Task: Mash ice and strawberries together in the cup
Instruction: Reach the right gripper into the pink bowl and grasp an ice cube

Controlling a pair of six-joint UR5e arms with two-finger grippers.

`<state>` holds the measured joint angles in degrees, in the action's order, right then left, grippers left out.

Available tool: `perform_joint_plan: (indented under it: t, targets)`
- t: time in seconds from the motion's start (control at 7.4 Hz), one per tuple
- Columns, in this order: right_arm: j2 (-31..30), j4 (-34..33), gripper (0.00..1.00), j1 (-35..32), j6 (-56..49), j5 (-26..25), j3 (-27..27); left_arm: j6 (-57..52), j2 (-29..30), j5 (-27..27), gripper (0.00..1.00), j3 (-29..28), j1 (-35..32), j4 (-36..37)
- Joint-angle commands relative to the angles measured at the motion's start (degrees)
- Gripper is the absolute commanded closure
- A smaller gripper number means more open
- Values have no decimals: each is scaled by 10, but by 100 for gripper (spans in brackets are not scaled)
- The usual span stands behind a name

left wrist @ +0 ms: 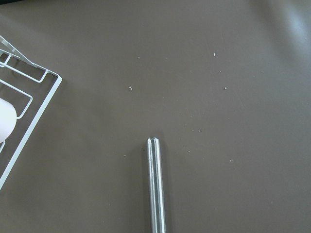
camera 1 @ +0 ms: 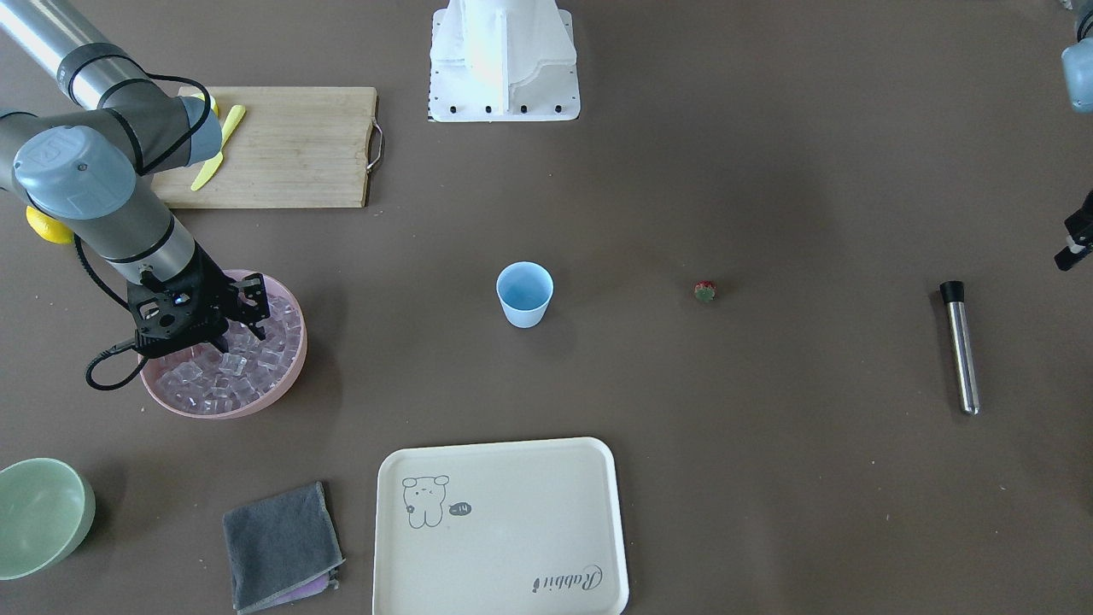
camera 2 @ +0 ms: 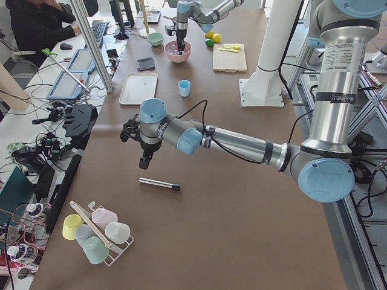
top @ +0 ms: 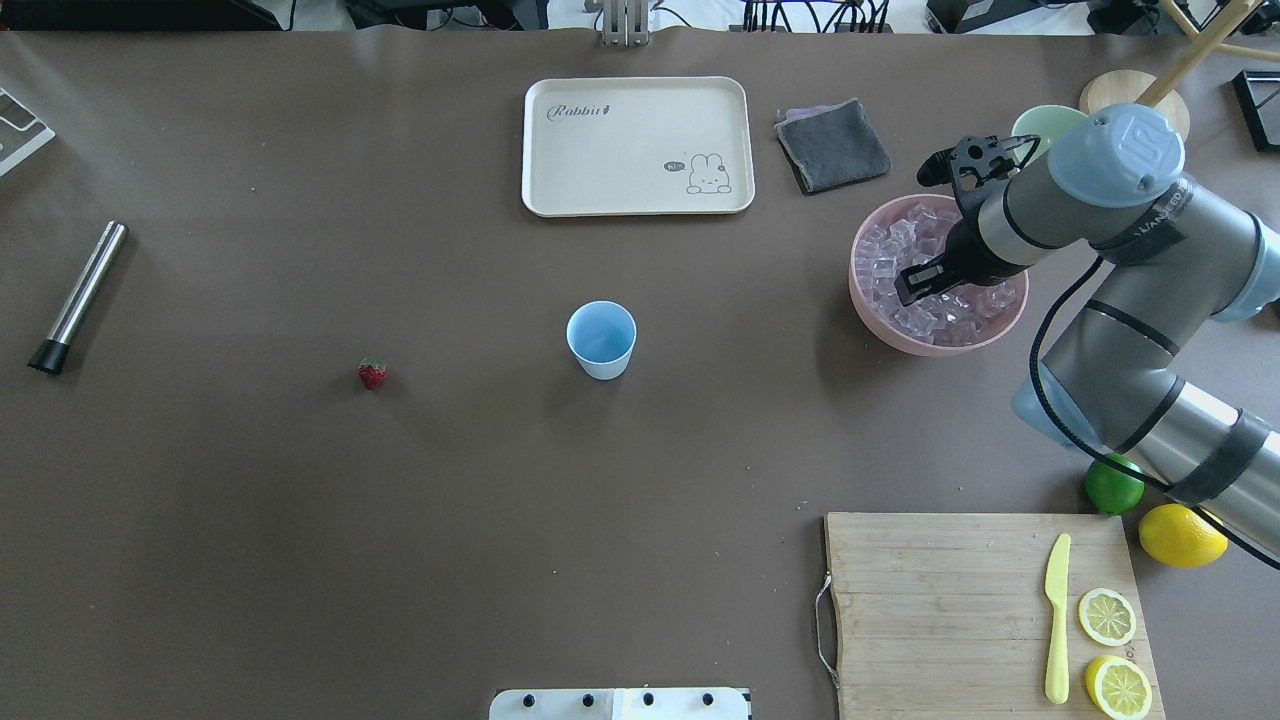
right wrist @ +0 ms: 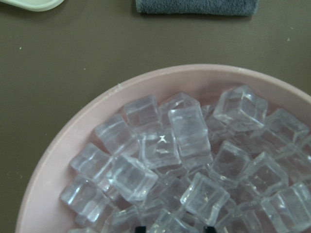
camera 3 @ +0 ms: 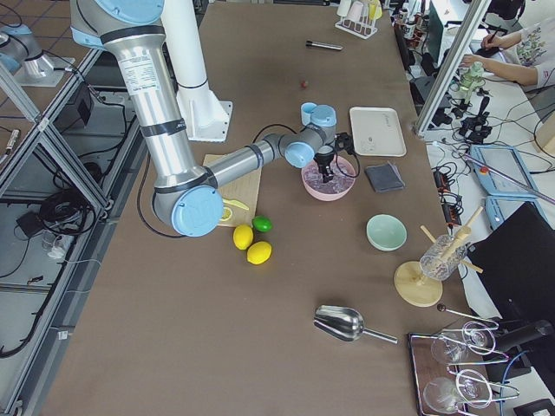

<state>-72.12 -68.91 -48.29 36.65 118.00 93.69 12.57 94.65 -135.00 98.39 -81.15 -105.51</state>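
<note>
Ice (right wrist: pixel 189 131) lay heaped in pink bowl (top: pixel 905 342), 2 o'clock of empty cup (top: pixel 601 340) (overhead view) | right gripper (camera 1: pixel 239 336) hung over it, jaws spread, nothing clearly held, likely to pick | strawberry (top: pixel 372 374) lay at 9 o'clock | left gripper (camera 1: pixel 1074 243) wide open.

Lettering on the tray, and a trace on one arm

The cream tray (top: pixel 560 190) bears the script word "Rabbit" in one corner. In the diagonally opposite corner, a small dark speech bubble (top: pixel 675 166) beside a drawn rabbit (top: pixel 707 176) holds marks too small to read. Well off to the tray's side, the right arm (top: pixel 1100 215) carries grey capitals, too foreshortened to read.
</note>
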Motion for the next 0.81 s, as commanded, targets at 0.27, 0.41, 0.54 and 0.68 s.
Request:
perform_joint_plan:
  t: [0.27, 0.41, 0.54, 0.68]
  targets:
    - [3, -6, 88, -2, 5, 4, 15, 1, -2, 0, 2, -29, 0, -40]
    - [3, -7, 95, -4, 5, 4, 18, 1, -3, 0, 2, -29, 0, -41]
    - [6, -34, 100, -13, 6, 6, 45, 1, -4, 0, 2, -29, 0, -41]
    - [47, -119, 100, -12, 6, 7, 77, 2, -4, 0, 2, -29, 1, -41]
